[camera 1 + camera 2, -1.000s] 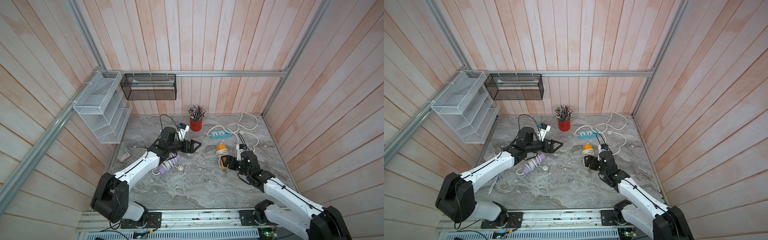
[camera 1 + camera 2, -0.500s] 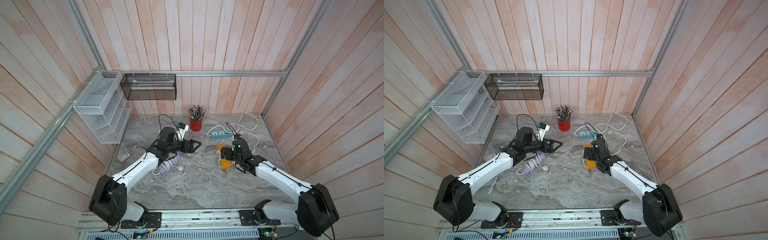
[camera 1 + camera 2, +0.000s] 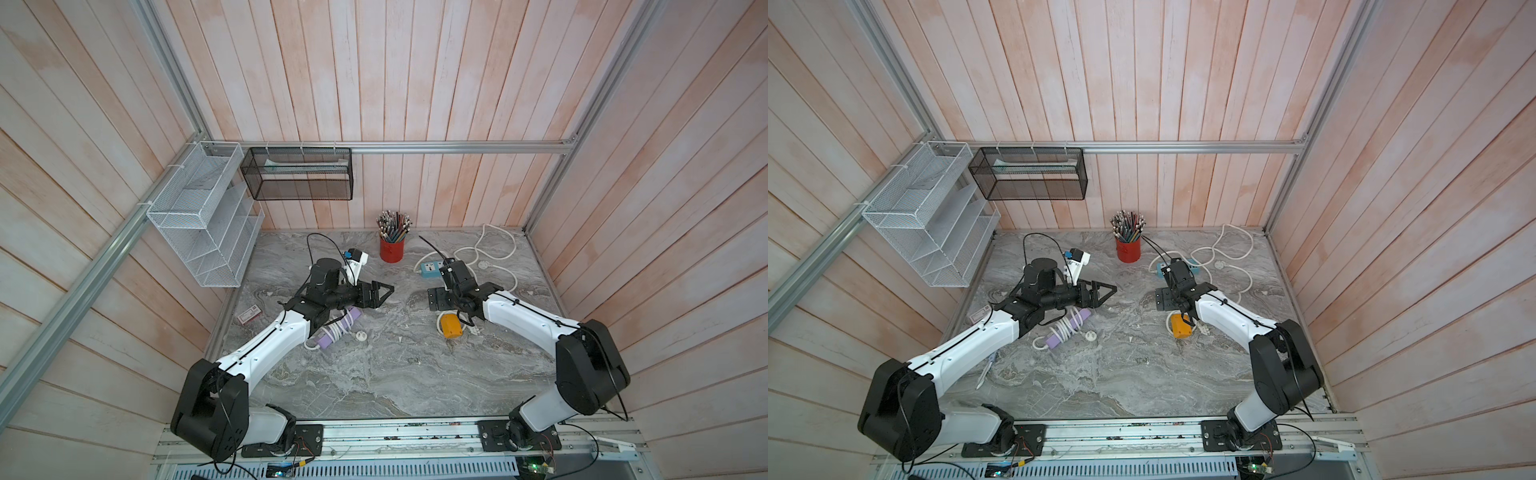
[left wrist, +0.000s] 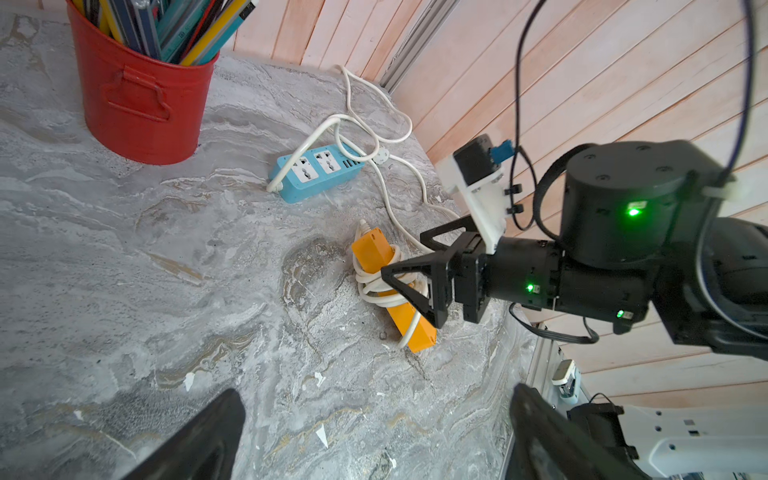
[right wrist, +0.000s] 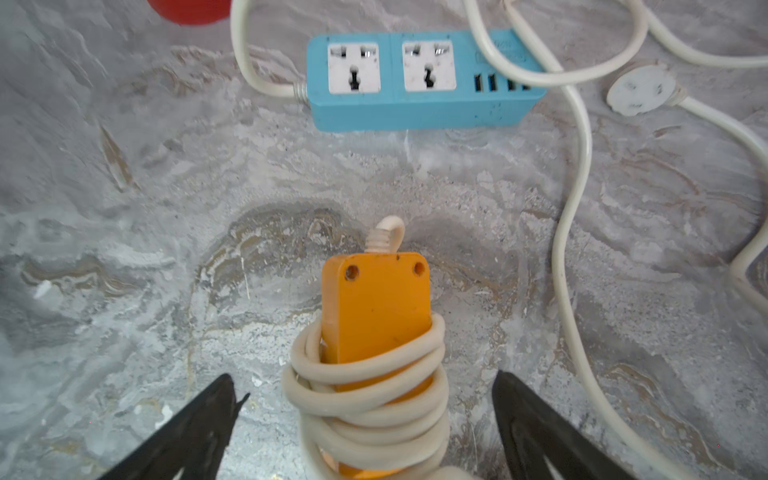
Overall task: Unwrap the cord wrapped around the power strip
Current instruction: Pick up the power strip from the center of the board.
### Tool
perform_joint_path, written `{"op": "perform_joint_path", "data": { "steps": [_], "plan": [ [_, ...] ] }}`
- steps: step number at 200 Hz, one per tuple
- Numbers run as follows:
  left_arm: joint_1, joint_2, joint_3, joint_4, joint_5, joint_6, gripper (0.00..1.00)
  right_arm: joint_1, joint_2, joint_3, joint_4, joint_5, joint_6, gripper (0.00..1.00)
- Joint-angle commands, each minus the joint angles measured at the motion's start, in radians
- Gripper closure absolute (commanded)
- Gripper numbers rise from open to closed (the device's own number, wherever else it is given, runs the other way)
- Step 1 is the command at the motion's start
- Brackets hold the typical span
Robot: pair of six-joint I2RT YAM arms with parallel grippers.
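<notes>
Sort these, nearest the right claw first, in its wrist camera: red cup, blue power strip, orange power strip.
1. Orange power strip: between the fingers of the open right gripper.
2. Blue power strip: on the table beyond it.
3. Red cup: farther back, past the blue one.

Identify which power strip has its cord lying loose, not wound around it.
The blue power strip: its white cord trails loose over the table. The orange power strip and the purple power strip each have cord coiled around them.
</notes>
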Motion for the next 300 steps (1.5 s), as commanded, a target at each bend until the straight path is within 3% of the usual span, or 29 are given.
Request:
{"op": "perform_joint_path", "data": {
  "steps": [1, 53, 114, 161, 183, 249, 300],
  "plan": [
    [0.01, -0.022, -0.013, 0.025, 0.016, 0.001, 0.0, 0.011, 0.031, 0.022, -0.097, 0.019, -0.02, 0.02],
    [0.017, -0.02, -0.018, 0.032, 0.023, 0.001, 0.0, 0.011, 0.109, 0.025, -0.134, 0.044, -0.017, 0.02],
    [0.02, -0.022, -0.021, 0.034, 0.024, 0.001, 0.0, 0.007, 0.186, 0.013, -0.052, 0.04, -0.02, 0.02],
    [0.022, -0.029, -0.025, 0.031, 0.022, 0.001, 0.0, -0.023, 0.153, -0.029, 0.021, -0.055, -0.023, 0.36],
    [0.024, -0.026, -0.023, 0.035, 0.024, -0.001, 0.0, -0.06, 0.121, -0.066, 0.064, -0.159, -0.025, 0.48],
    [0.032, -0.027, -0.026, 0.053, 0.04, -0.015, 0.0, -0.156, -0.006, -0.142, 0.223, -0.561, 0.015, 0.48],
    [0.067, -0.044, -0.03, 0.106, 0.127, -0.013, 0.0, -0.201, -0.056, -0.15, 0.324, -0.99, 0.035, 0.47]
  ]
}}
